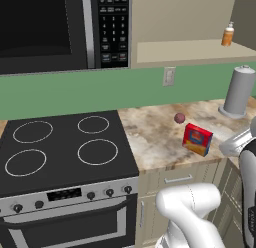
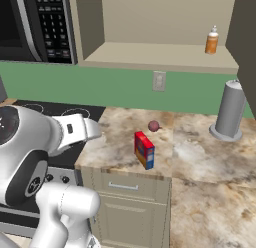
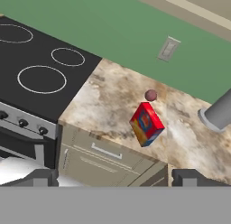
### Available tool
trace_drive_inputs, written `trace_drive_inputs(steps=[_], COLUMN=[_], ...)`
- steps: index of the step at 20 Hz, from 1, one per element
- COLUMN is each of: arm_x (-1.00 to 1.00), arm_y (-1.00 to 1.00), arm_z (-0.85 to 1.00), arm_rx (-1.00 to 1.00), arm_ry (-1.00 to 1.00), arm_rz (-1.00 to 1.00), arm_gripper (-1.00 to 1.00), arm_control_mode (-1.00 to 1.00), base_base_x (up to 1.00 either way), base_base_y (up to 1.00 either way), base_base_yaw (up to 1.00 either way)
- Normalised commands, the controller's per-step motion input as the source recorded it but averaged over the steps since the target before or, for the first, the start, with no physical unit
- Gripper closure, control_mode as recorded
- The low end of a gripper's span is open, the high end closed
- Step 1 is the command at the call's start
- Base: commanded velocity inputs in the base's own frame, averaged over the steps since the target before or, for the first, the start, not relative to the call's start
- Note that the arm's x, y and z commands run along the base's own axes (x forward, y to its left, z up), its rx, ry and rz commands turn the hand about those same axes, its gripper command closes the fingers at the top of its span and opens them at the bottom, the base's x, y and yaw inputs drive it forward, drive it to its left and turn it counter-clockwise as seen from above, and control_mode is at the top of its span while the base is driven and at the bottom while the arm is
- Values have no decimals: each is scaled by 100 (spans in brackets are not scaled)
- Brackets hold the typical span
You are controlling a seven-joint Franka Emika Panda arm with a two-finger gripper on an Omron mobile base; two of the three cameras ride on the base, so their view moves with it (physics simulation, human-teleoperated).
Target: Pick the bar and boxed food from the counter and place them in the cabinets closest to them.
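Kitchen corner, green backsplash, marbled worktop beside a black stovetop, microwave above it. Boxed food stands upright on the worktop near the front edge, above the drawer fronts; small dark-red ball just behind it, apart. Grey cylinder further right, by the wall.

End effector: fingers spread wide apart, nothing between them, hovering well off the worktop and looking down at the carton from the front.

Step in hand, as I judge it: approach for the first grasp on the carton. Doing it well likely means coming down squarely over the top edge and closing across the thin faces, since the carton is narrow that way. Keep clear of the ball behind it. A glancing touch could tip the carton flat.

Cabinets: the one above this stretch stands open, beige inside. An orange bottle stands on its shelf at the right; the rest of the shelf is bare. The bar I cannot pick out.
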Motion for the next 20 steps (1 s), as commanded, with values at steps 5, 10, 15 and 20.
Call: trace_drive_inputs(steps=[5,10,15,20], arm_x=[0,0,0,0], arm_y=[-23,-6,0,-6], arm_z=[-13,-11,-4,-31], arm_rx=[0,0,0,-2], arm_ry=[3,5,1,4], arm_rz=[0,0,0,0], arm_gripper=[-100,-100,-100,-100], arm_control_mode=[-100,-100,-100,-100], base_base_x=[0,0,0,0], base_base_y=[0,0,0,0], base_base_yaw=[0,0,0,0])
